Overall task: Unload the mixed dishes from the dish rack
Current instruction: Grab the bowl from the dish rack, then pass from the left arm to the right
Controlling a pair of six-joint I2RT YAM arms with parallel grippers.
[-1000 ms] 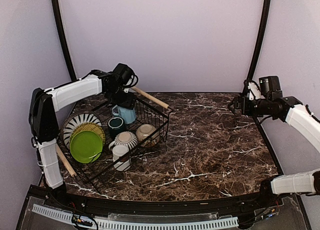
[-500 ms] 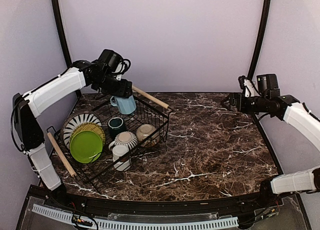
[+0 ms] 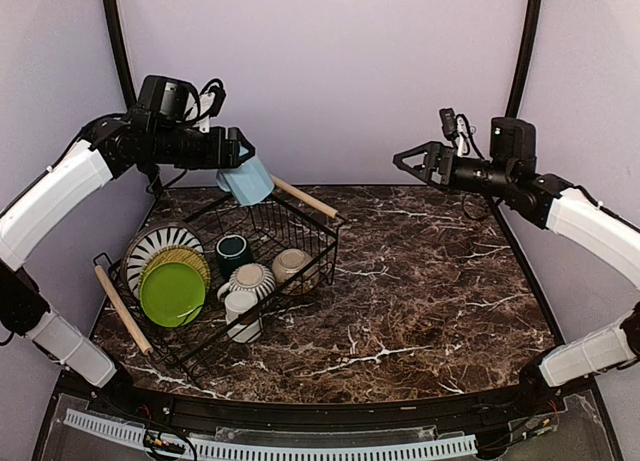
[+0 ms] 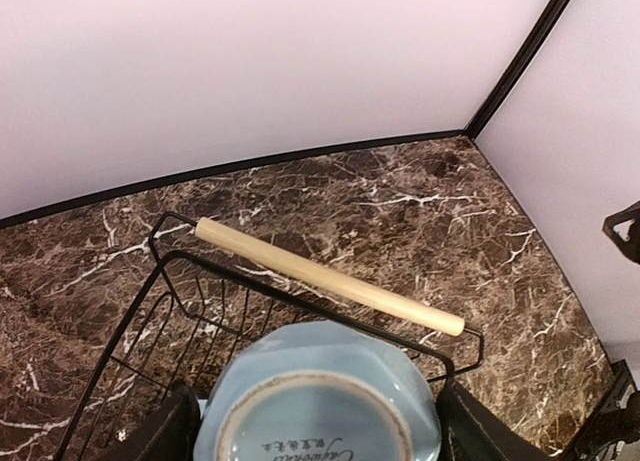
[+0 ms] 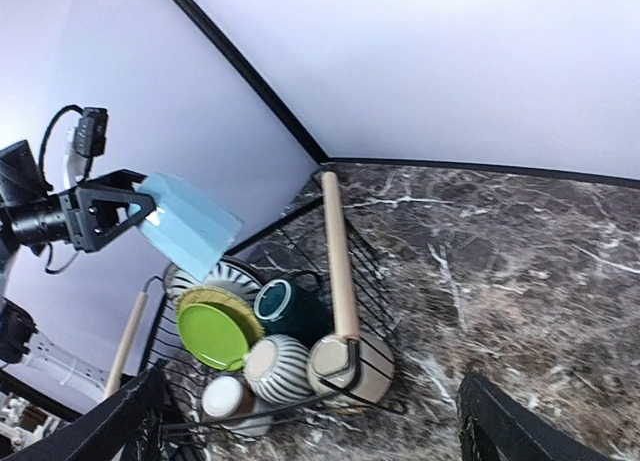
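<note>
My left gripper (image 3: 236,163) is shut on the light blue cup (image 3: 249,181), holding it tilted in the air above the far end of the dish rack (image 3: 335,233). The left wrist view shows the cup's base (image 4: 318,406) between both fingers. In the rack stand a lime green plate (image 3: 172,293), an olive-yellow plate (image 3: 188,256) and a striped plate (image 3: 150,243). Beside them are a dark teal mug (image 3: 233,249), a striped mug (image 3: 252,279), a small white cup (image 3: 242,317) and a cream bowl (image 3: 293,266). My right gripper (image 3: 404,161) hangs open and empty over the back right.
The rack's wooden handles (image 3: 302,196) (image 3: 122,309) stick out at its far and near ends. Marble table (image 3: 430,291) stretches right of the rack. Walls close in behind and on both sides, with black frame poles (image 3: 518,71) in the corners.
My left arm has lifted the light blue cup out of the rack, up and to the left. My right arm has risen and swung left toward the middle.
</note>
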